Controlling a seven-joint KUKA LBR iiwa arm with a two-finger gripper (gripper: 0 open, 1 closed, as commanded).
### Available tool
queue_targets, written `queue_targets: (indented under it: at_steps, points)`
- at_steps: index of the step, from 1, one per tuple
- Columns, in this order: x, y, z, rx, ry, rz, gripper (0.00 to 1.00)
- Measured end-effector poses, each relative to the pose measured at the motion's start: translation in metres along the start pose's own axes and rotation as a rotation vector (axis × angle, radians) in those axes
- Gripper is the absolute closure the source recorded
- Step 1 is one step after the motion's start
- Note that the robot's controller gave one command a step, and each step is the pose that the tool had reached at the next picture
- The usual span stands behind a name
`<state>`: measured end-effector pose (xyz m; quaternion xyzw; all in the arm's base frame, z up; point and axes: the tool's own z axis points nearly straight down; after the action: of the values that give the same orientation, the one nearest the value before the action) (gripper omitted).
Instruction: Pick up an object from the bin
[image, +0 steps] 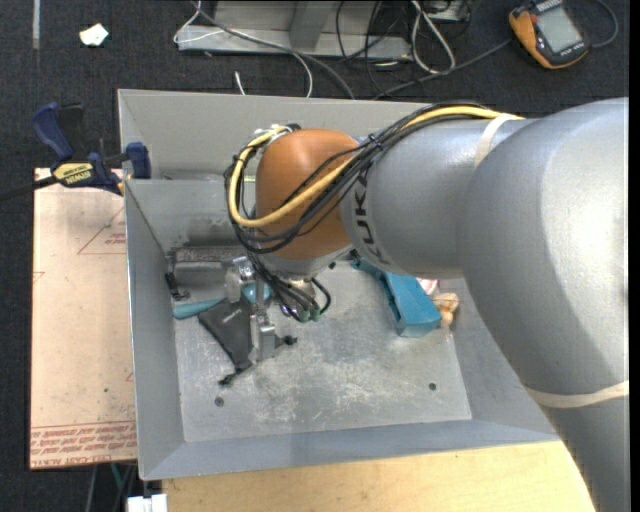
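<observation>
My gripper (262, 338) hangs low over the left half of the bin, under the orange cover. It is right beside a dark grey flat wedge-shaped piece (230, 335) that lies on the floor, touching or nearly touching its right edge. A teal handle-like thing (195, 308) pokes out to the left just behind that piece. A grey oblong thing (200, 256) lies against the back left wall.
A blue block-like object (408, 300) lies right of centre, with a small tan and pink thing (444, 306) beside it. The big grey arm covers the bin's right side and back. Bare scuffed floor stretches along the front.
</observation>
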<state>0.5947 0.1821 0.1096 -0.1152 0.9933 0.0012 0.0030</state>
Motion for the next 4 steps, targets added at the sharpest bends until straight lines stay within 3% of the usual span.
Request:
queue_targets:
  at_steps: [1, 2, 4]
  points:
    - [0.008, 0.011, 0.025, 0.002, -0.01, -0.156, 0.0]
    - [0.02, -0.001, 0.039, -0.002, 0.002, -0.394, 1.0]
    - [0.021, -0.001, 0.027, -0.003, 0.003, -0.393, 1.0]
